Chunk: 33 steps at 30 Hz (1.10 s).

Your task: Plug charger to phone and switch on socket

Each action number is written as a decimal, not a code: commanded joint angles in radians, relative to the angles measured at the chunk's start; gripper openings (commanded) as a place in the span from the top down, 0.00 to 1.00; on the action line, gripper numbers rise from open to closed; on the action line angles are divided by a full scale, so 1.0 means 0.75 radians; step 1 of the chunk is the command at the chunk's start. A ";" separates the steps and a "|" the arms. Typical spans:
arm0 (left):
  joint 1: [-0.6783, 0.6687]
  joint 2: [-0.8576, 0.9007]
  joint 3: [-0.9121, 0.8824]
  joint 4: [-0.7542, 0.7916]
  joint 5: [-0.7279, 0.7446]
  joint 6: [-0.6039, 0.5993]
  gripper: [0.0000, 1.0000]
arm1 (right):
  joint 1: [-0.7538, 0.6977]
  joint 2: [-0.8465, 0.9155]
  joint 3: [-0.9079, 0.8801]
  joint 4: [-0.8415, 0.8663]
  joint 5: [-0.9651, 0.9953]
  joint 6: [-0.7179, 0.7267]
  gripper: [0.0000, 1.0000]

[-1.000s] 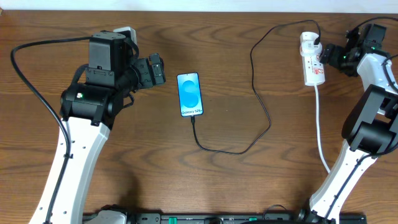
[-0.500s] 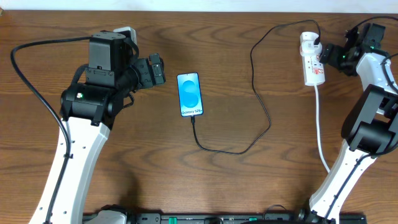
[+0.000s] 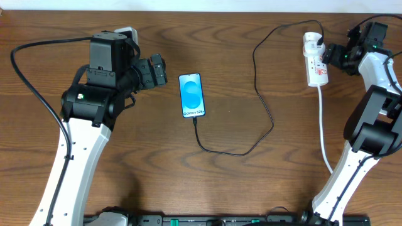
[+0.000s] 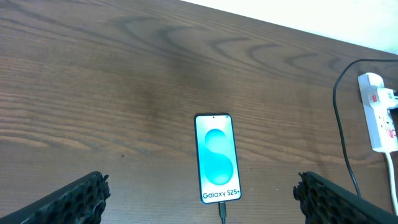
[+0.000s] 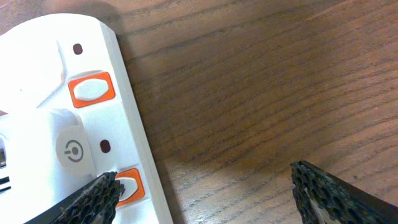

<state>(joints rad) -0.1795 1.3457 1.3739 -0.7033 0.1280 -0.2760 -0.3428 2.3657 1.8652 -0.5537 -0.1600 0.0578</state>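
Little change: right gripper (image 3: pixel 331 56) beside socket (image 3: pixel 315 70)

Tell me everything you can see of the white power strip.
The socket is a white, oblong plastic power strip lying flat on the wooden table at its far right, long axis running front to back. The right wrist view shows two orange-red switches and a raised white block with a power symbol. The charger cable runs to its far end; a thick white cord leaves its near end. The open right gripper sits beside the lower switch; contact is unclear.
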 commanded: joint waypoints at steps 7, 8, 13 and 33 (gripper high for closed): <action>0.001 -0.007 0.004 0.000 -0.012 0.013 0.01 | 0.113 0.085 -0.024 -0.069 -0.071 -0.075 0.12; 0.001 -0.007 0.004 0.000 -0.012 0.013 0.02 | 0.118 0.085 -0.024 -0.070 -0.071 -0.075 0.12; 0.001 -0.007 0.004 0.000 -0.012 0.013 0.02 | 0.135 0.085 -0.024 -0.079 -0.071 -0.075 0.12; 0.001 -0.007 0.004 0.000 -0.012 0.013 0.02 | 0.149 0.086 -0.024 -0.092 -0.165 -0.073 0.43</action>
<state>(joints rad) -0.1795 1.3457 1.3739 -0.7033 0.1276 -0.2760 -0.3073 2.3650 1.8820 -0.6003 -0.1547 0.0322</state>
